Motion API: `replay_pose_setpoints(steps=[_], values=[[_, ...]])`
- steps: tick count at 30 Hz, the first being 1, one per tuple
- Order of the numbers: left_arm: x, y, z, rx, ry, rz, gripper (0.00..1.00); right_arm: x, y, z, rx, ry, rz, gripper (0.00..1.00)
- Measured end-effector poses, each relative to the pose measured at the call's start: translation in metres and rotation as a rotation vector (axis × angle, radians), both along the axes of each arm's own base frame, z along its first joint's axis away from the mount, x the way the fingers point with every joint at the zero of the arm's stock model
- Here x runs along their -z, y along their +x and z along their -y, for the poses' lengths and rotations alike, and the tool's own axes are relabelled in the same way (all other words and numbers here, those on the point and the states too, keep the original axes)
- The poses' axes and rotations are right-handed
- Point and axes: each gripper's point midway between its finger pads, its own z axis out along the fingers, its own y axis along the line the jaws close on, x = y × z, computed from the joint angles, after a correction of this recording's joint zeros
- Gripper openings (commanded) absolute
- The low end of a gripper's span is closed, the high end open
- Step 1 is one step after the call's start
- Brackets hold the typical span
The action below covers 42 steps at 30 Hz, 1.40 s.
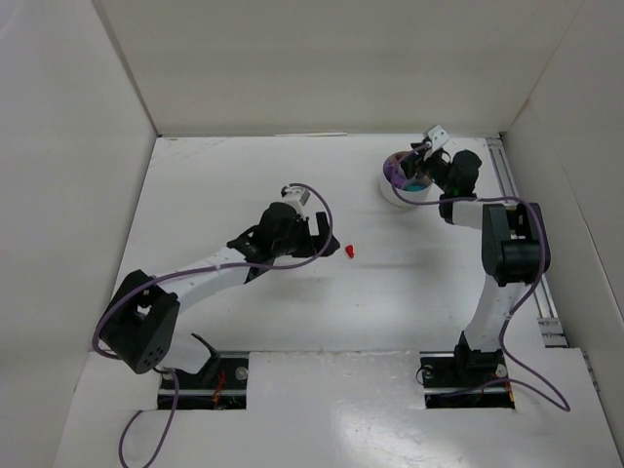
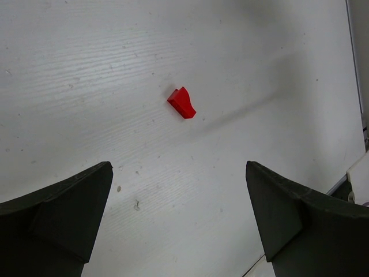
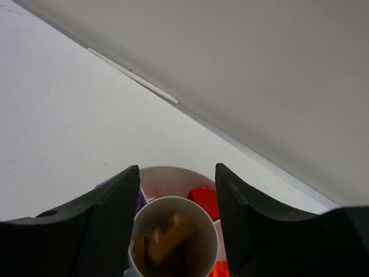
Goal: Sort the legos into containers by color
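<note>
arm bases in front, one red brick loose, the tub far right

top external view: both arm bases (image 1: pixel 200 375) are sitting at the near edge of the white table (image 1: pixel 244 185). the left arm is reaching toward the middle, and the left gripper (image 1: pixel 326 241) is pointing at a single red lego (image 1: pixel 349 252) that is lying on the bare table just beside its fingertips, apart from them. the right arm is stretching to the far right, where the right gripper (image 1: pixel 421 168) is hanging over the round white tub (image 1: pixel 398 195). teal pieces (image 1: pixel 417 185) and purple pieces (image 1: pixel 393 168) are showing inside it.

left wrist view: two dark fingers (image 2: pixel 57 213) are framing the lower corners, spread wide with nothing between them. the red lego (image 2: pixel 182 103) is lying flat on the table ahead of the gap, touching neither finger.

right wrist view: the right gripper's fingers (image 3: pixel 115 213) are standing moderately apart, narrower than the left pair, on either side of the tub's central cup (image 3: pixel 199 210). whether they are touching it cannot be told. brown pieces (image 3: pixel 167 236) are lying in that cup. red pieces (image 3: pixel 203 199) are filling the wedge beyond it, an orange piece (image 3: pixel 216 270) is showing at the lower right, and a purple one (image 3: pixel 140 199) is peeking past the left finger.
</note>
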Motion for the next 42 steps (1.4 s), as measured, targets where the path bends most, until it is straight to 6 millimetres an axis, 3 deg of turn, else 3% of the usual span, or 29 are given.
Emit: replay_pose_setpoints(steps=[6,11,15,20,25,28,30,38,41,42], values=[[0.006,0.001,0.012,0.009,0.031,-0.011,0.92,-0.014,-0.012,0.0,-0.001,0.001,0.024,0.63],[0.011,0.009,0.025,-0.002,0.064,-0.018,0.86,-0.04,-0.037,0.007,0.045,0.001,0.042,0.64],[0.02,0.02,0.042,-0.033,0.133,-0.025,0.81,-0.07,-0.072,0.026,0.156,-0.003,0.058,0.7],[0.04,0.027,0.065,-0.036,0.205,-0.043,0.73,-0.085,-0.122,0.062,0.358,-0.003,0.001,0.84],[0.064,0.026,0.064,-0.05,0.26,-0.084,0.66,-0.059,-0.163,0.088,0.495,-0.006,-0.113,0.87],[0.073,0.026,0.062,-0.062,0.285,-0.098,0.64,-0.038,-0.181,0.094,0.534,-0.005,-0.194,0.87],[0.076,0.026,0.063,-0.067,0.3,-0.103,0.63,-0.034,-0.19,0.095,0.542,-0.002,-0.212,0.88],[0.087,0.027,0.076,-0.1,0.342,-0.097,0.54,-0.025,-0.206,0.097,0.562,0.0,-0.267,0.88],[0.089,0.03,0.078,-0.122,0.364,-0.087,0.45,-0.017,-0.213,0.099,0.571,-0.009,-0.294,0.88],[0.09,0.031,0.08,-0.13,0.374,-0.08,0.38,-0.014,-0.215,0.099,0.574,-0.013,-0.306,0.88]])
